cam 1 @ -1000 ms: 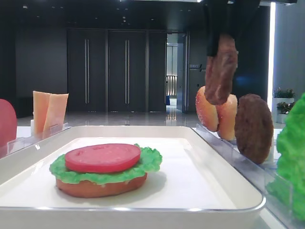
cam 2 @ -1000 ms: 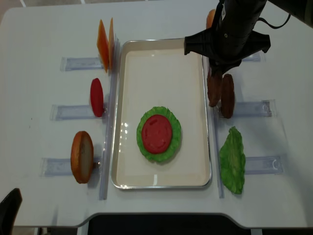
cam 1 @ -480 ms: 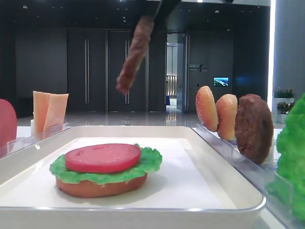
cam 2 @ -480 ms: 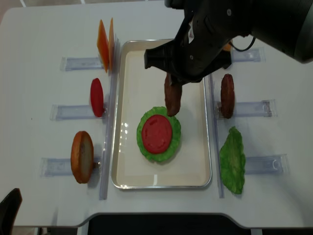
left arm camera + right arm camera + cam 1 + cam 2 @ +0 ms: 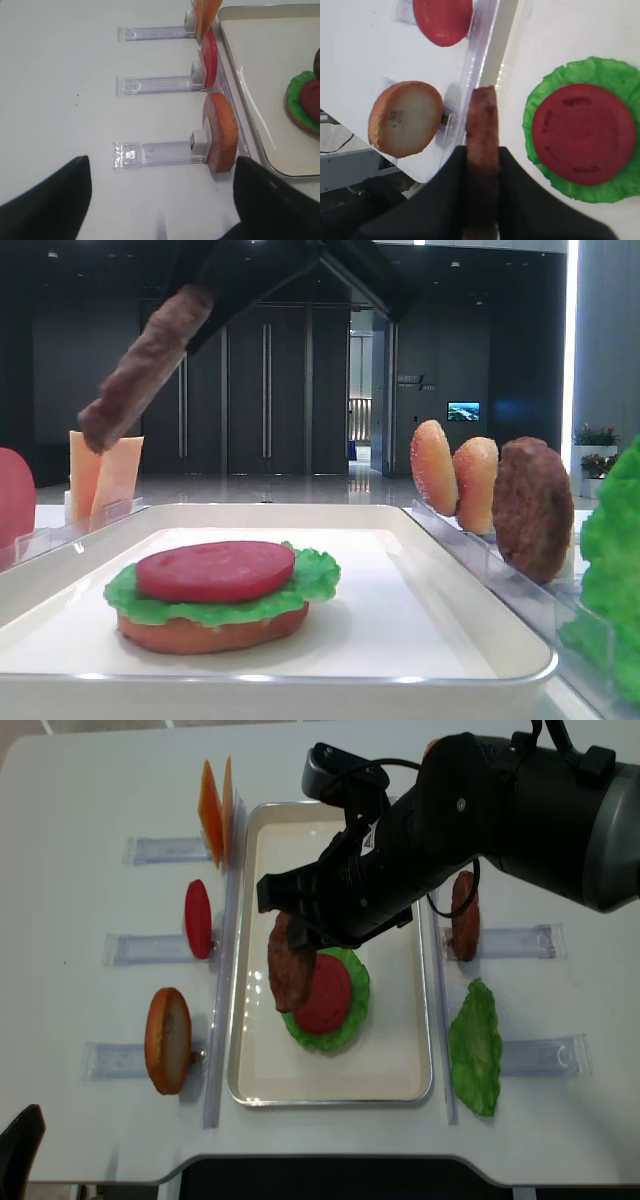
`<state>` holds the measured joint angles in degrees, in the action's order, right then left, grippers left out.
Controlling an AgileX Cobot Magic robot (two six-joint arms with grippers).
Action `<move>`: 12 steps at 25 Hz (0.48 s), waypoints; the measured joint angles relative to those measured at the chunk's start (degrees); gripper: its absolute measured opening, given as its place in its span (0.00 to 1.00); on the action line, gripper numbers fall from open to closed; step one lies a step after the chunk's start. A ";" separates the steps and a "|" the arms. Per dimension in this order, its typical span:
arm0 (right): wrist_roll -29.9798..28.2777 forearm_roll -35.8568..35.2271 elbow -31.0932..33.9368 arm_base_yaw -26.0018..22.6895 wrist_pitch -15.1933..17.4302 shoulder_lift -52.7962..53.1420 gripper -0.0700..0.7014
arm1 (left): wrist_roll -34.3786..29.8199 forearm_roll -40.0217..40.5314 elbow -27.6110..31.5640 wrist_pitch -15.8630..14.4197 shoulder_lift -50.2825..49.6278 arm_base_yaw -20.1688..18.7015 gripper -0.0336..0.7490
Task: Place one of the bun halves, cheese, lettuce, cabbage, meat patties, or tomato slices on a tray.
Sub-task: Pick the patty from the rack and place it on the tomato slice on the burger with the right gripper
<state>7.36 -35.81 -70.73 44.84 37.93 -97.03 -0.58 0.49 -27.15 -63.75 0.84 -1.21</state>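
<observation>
Filling the centre of the overhead frame: the white tray (image 5: 250, 1070), with a partly built stack of bun half (image 5: 210, 632), lettuce (image 5: 352, 1010) and tomato slice (image 5: 325, 995) at its lower middle. Reaching across from the upper right, the right gripper (image 5: 292, 942), pressed together on a meat patty (image 5: 290, 975), held on edge and hanging tilted above the tray, just left of the stack. In the low side view, same patty (image 5: 140, 370) high in the upper left, well clear of the tomato. Best done by shifting right until centred over the red disc, tipping the patty flat, lowering close before release, lest it roll off the edge. Lower left, the left gripper (image 5: 160, 200), spread wide and holding nothing, near the racked bun (image 5: 220, 132).
</observation>
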 joint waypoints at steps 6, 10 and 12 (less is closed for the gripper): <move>-15.63 -16.53 5.17 -0.94 -3.63 0.00 0.23 | 0.00 0.00 0.00 0.00 0.00 0.00 0.93; -27.39 -27.79 8.14 -3.33 -3.83 0.00 0.23 | 0.00 0.00 0.00 0.00 0.00 0.00 0.93; -31.02 -31.16 9.28 -4.53 -4.74 0.00 0.23 | 0.00 0.00 0.00 0.00 0.00 0.00 0.93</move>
<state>-23.65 -66.97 -61.45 40.31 33.19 -97.03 -0.58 0.49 -27.15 -63.75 0.84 -1.21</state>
